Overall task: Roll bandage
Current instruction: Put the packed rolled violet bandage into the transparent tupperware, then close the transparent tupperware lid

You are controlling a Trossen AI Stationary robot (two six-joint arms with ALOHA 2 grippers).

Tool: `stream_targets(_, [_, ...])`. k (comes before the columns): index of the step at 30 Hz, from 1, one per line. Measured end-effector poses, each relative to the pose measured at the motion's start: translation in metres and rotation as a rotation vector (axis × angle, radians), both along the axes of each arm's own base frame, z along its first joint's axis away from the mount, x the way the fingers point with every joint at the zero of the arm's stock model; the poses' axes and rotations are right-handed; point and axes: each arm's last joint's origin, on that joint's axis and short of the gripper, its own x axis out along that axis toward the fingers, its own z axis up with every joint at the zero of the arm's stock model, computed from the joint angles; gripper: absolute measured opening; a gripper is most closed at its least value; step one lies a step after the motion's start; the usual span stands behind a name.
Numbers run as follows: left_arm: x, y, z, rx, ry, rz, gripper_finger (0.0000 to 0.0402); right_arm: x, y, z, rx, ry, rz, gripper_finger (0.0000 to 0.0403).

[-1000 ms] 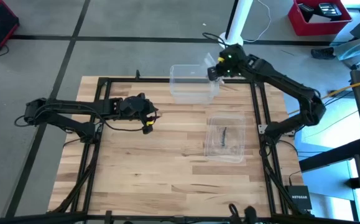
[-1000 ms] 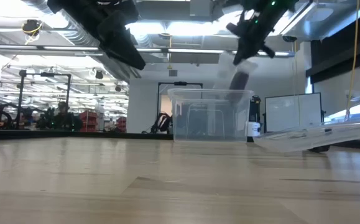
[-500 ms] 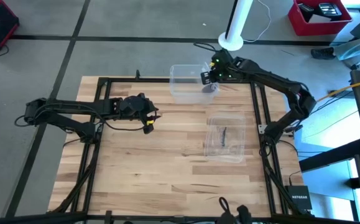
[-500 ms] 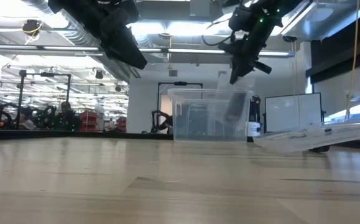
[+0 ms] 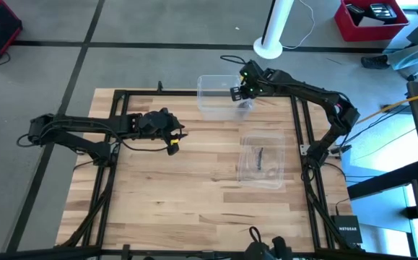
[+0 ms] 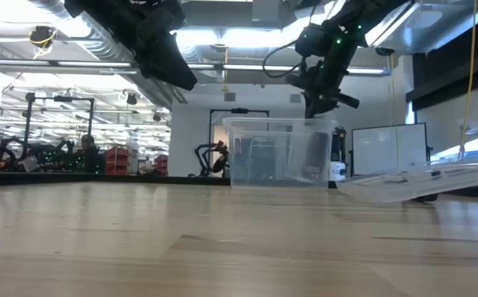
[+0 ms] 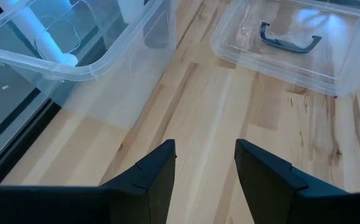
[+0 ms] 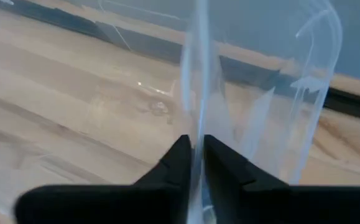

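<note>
The right gripper (image 5: 237, 92) is hanging over the right end of the clear box (image 5: 210, 79) at the far edge of the table (image 5: 194, 188). In the low view it (image 6: 321, 106) is sitting just above the box's rim (image 6: 272, 122). From its own wrist camera the two dark fingers (image 8: 173, 163) are standing almost together, pinching a thin sheet of clear plastic that is running up between them; this is looking like the top of the plastic bag (image 8: 198, 74).

The bandage (image 6: 315, 155) is showing only as a dim dark shape through the box wall, down inside the right end of the box and straight below the right gripper, apart from its fingertips. Whether it is lying rolled or loose cannot be told.

The left gripper (image 5: 175, 139) is waiting above the middle-left of the table, well apart from the box, with its fingers (image 7: 148, 171) spread open and nothing between them. Its wrist camera is looking across bare wood toward the box (image 7: 92, 56) and the clear lid (image 7: 347, 62) with the black handle (image 7: 290, 38). The lid (image 5: 260, 162) is lying flat on the table, near the box, on the right arm's side.
</note>
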Motion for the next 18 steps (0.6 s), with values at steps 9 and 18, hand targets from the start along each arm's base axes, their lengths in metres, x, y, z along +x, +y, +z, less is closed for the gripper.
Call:
stream_targets(9, [0.000, 0.000, 0.000, -0.014, -0.005, 0.006, 0.0159, -0.006, 0.001, 0.008, -0.066, 0.039, 0.093, 0.0176])
stream_targets(18, [0.000, -0.001, 0.000, -0.012, -0.004, 0.002, 0.0159, -0.051, 0.060, 0.068, -0.116, 0.043, 0.275, 0.0225])
